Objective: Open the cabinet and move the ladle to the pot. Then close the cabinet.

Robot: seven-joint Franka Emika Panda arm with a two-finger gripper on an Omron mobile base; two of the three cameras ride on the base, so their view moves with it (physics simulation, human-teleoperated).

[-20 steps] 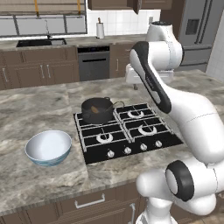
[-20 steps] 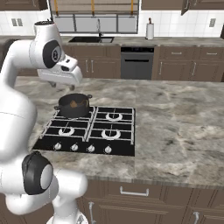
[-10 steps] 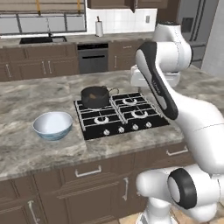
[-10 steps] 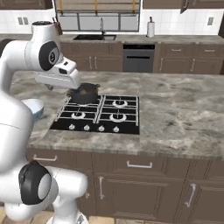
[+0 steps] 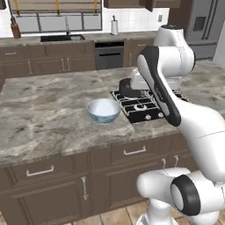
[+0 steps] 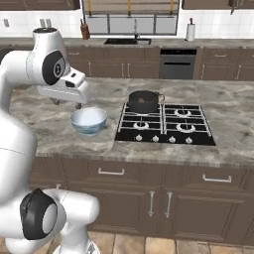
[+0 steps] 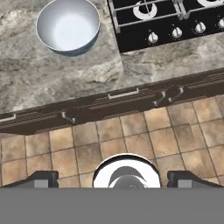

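Observation:
The dark pot stands on the back left burner of the black stove; in the left base view the pot is partly hidden behind my arm. My gripper hangs open and holds nothing, pointing down, just left of the bowl at the island's near side. In the hand view the gripper has its tips far apart over the tiled floor in front of the island. The front of the dark brown cabinet shows across the middle. The ladle is out of view.
A pale blue bowl sits on the marble island left of the stove. The far counter has a sink and a paper-towel roll. A fridge stands at the back right. Base cabinets with short handles front the island.
The whole picture has shifted: the base has driven back and left, so the island front and the bowl now sit nearer the middle. The gripper has stayed open.

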